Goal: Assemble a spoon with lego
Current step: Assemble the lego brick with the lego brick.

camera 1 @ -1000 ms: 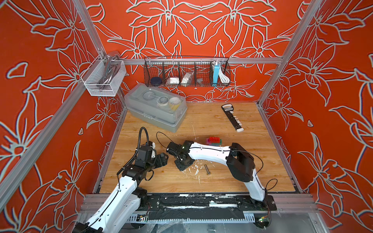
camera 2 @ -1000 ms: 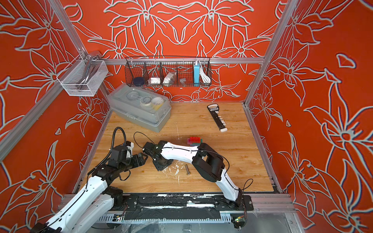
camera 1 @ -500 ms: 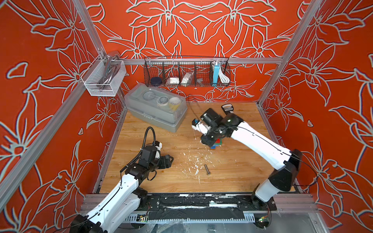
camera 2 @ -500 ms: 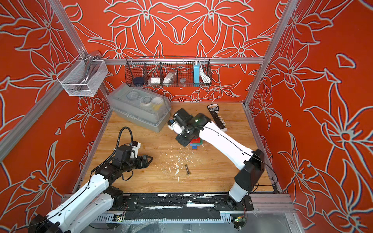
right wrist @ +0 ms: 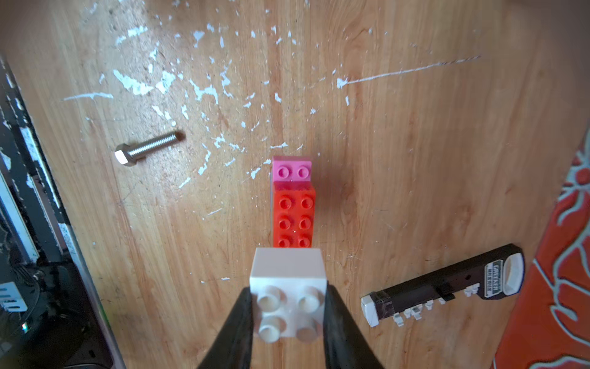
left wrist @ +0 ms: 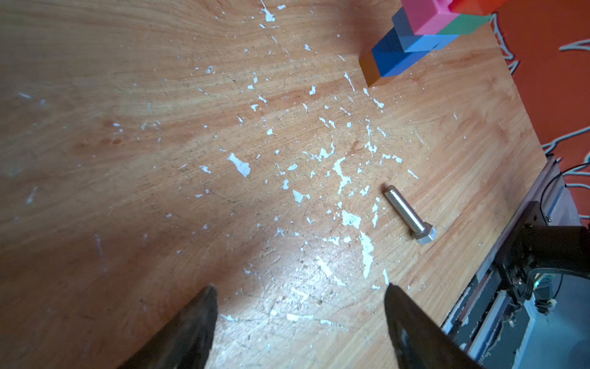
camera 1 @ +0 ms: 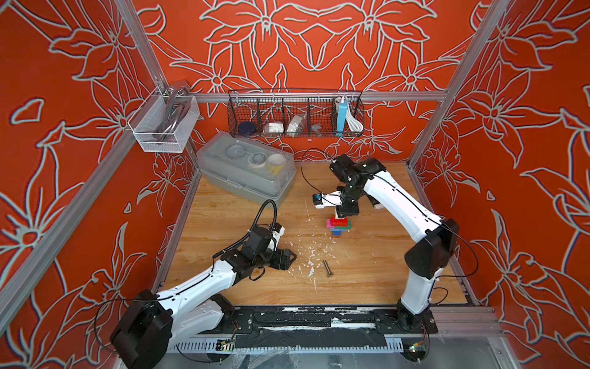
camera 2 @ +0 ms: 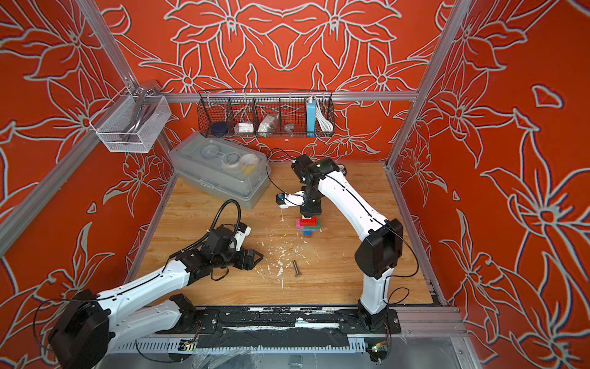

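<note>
The spoon point(camera 1: 339, 226) stands upright on the wooden table point(camera 1: 367, 271), a little behind mid-table in both top views point(camera 2: 308, 226). In the left wrist view its narrow stem meets the wood on a brown brick point(left wrist: 370, 72), with dark blue, light blue, green and pink bricks stacked above and red at the top. From the right wrist camera the red brick point(right wrist: 293, 220) shows six studs, and a two-stud end of the pink brick point(right wrist: 292, 172) sticks out past it.

The right gripper point(right wrist: 289, 297) points down just above the head of the stack, its jaws clamped on opposite sides of a white brick point(right wrist: 289, 281). That brick overlaps the end of the red one. The two do not touch.

The left gripper point(left wrist: 300, 289) hangs low over the front left of the table, well apart from the stack, with its jaws spread wide and nothing between them.

A metal bolt point(camera 1: 327, 267) lies flat on the wood between the left gripper and the stack, amid white chipped flecks point(left wrist: 341, 172). A black strip with white pegs point(right wrist: 443, 287) lies at the back right of the table. Nothing stands between the white brick and the red one.

A clear lidded box point(camera 1: 245, 172) sits at the back left of the table. A black wire basket point(camera 1: 295, 115) hangs on the back wall and a white mesh basket point(camera 1: 162, 127) on the left rail.
</note>
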Controlling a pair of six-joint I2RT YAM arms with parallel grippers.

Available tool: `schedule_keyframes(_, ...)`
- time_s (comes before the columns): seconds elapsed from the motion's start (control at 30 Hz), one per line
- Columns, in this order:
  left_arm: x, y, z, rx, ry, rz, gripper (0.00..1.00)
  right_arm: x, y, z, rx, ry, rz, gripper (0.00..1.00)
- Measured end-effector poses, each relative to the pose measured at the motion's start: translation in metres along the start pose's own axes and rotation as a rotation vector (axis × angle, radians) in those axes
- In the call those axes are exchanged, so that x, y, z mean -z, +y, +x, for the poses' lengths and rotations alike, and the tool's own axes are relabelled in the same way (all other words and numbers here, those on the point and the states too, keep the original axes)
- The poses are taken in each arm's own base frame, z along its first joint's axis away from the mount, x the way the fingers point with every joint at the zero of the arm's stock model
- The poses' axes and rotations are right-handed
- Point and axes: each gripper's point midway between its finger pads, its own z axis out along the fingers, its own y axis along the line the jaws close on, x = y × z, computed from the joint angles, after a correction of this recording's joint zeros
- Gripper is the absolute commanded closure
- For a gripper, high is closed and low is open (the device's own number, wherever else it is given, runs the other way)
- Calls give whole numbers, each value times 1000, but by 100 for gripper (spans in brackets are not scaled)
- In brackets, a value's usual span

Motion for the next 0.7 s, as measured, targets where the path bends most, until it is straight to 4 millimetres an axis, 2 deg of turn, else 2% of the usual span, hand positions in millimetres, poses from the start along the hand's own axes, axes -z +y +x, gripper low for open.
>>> schedule_keyframes(0.17,-3,-1,-4,-7,-10,-3,19,-1,1,4,7,9,-2,100)
schedule_keyframes(0.4,-8,-1,-6,-10,-4,-7,19,-14,8,10,13,31,-38,100)
schedule_keyframes(0.7,-9,0,-6,-10,-4,-13,19,-17,-1,9,4,17,-13,100)
